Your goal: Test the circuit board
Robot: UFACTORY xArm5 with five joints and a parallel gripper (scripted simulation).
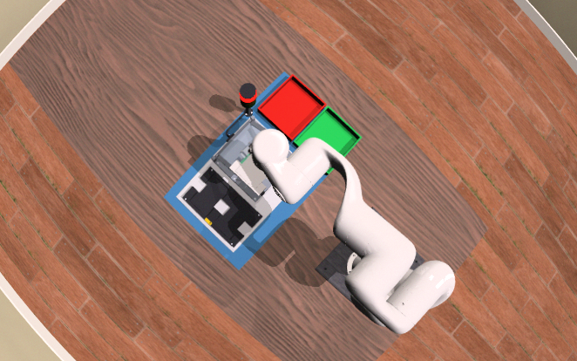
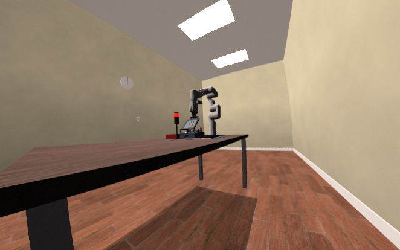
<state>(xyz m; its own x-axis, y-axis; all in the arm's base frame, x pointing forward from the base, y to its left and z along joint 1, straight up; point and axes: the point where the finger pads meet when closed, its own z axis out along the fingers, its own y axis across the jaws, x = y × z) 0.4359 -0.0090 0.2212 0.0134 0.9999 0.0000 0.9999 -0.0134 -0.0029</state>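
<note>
1. Seen from above, the white arm [image 1: 349, 197] reaches over the open tester [image 1: 233, 148], its wrist hiding the claw. A sliver of the green circuit board [image 1: 247, 157] shows beneath it in the tester. The red bin [image 1: 290, 107] and green bin [image 1: 331, 130] sit just beyond the claw, and the tray [image 1: 205, 197] sits on its opposite side.
2. From across the tabletop [image 2: 108, 155], the claw [image 2: 193, 114] points down at the raised lid's edge, with the circuit board still lying in the tester. The signal light [image 2: 176, 115] glows red beside it.
</note>
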